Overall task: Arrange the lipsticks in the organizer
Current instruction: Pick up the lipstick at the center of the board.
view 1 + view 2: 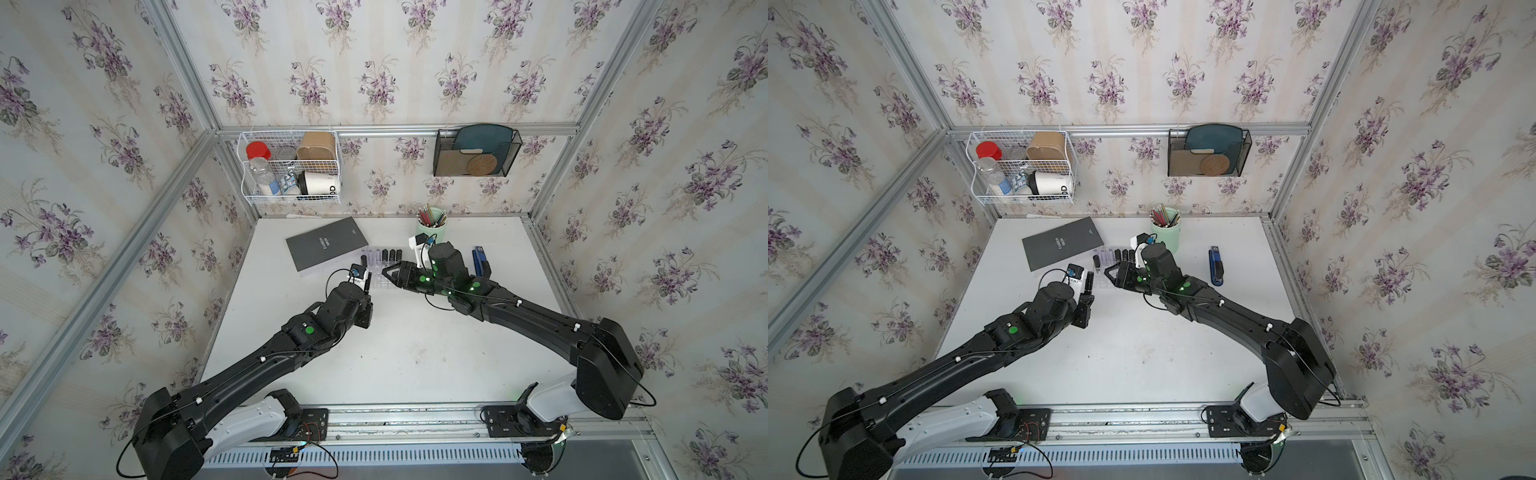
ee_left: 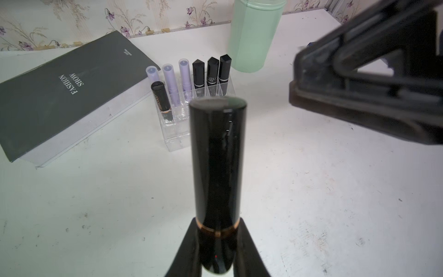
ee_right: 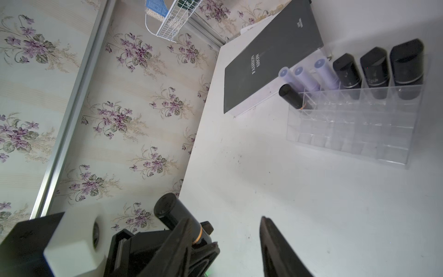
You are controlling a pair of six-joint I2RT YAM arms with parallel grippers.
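**Left gripper** (image 2: 217, 230): the jaws are closed narrowly on the base end of a black lipstick (image 2: 217, 156). The tube's gold band sits at the fingertips. The capped end projects beyond them, toward the organizer (image 2: 176, 141). The tube is outside the organizer, near its front corner on the book side.

**Right gripper** (image 3: 226, 218): the jaws stand moderately apart with nothing between them. In both top views the tips sit over the front part of the organizer and point at the left gripper. In the right wrist view the held tube lies just beside one finger (image 3: 184, 235). They do not touch.

**Organizer:** a clear box with a grid of square cells. It rests on the white table (image 1: 395, 353) between a gray book (image 2: 60, 96) and a green cup (image 2: 254, 36), just beside the book's edge.

**Contents:**
- Back row, book side: three lilac lipsticks (image 2: 170, 81), standing in adjacent cells.
- Back row, cup side: three angled-top black lipsticks (image 2: 212, 74), standing in adjacent cells.
- Second row, end cell nearest the book: one round-capped lipstick (image 2: 161, 100), black with gold lettering.

**Other items:** a blue stapler (image 1: 1216, 266) lies on the table beyond the right arm, well apart from the organizer.
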